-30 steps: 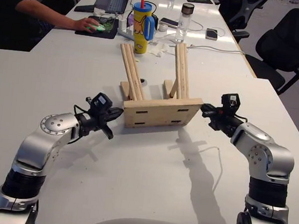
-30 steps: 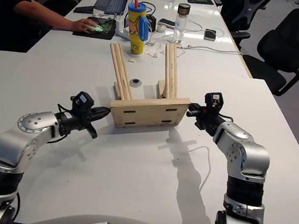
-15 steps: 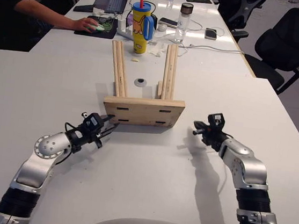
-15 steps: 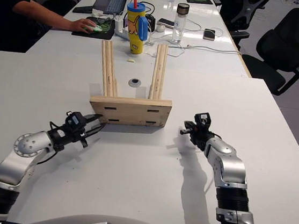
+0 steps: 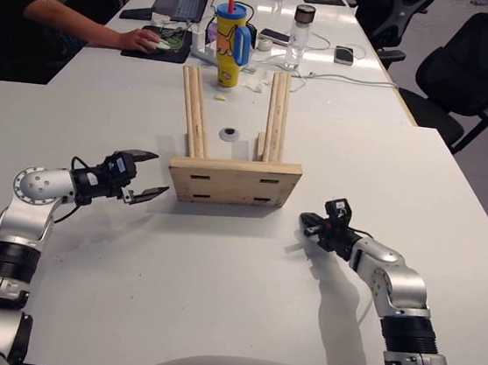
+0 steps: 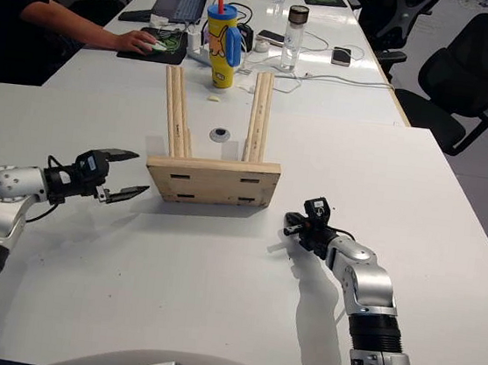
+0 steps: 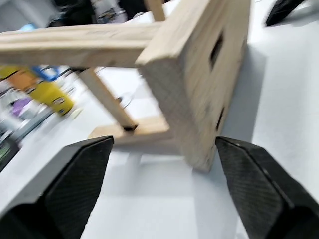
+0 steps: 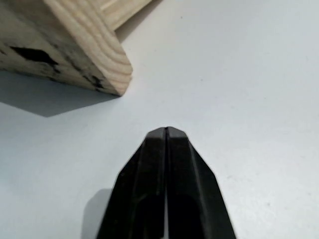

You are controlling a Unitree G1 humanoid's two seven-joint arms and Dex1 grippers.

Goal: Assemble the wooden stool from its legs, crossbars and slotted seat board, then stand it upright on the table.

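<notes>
The wooden stool lies on its side on the white table. Its slotted seat board stands on edge facing me, and its legs point away along the table. My left gripper hovers just left of the seat board, open and holding nothing. In the left wrist view the board's end shows between its two fingers. My right gripper is shut and empty, low over the table, off the board's right near corner, apart from it.
A small round white piece with a black centre lies between the legs. Behind the stool, on the far table, stand a yellow cup and a bottle, with cables and a laptop. Office chairs stand off the right edge.
The stool, held tilted between both grippers a second ago, now rests on the table. The left gripper has pulled back left and opened wider; the right gripper has dropped to just over the table.
</notes>
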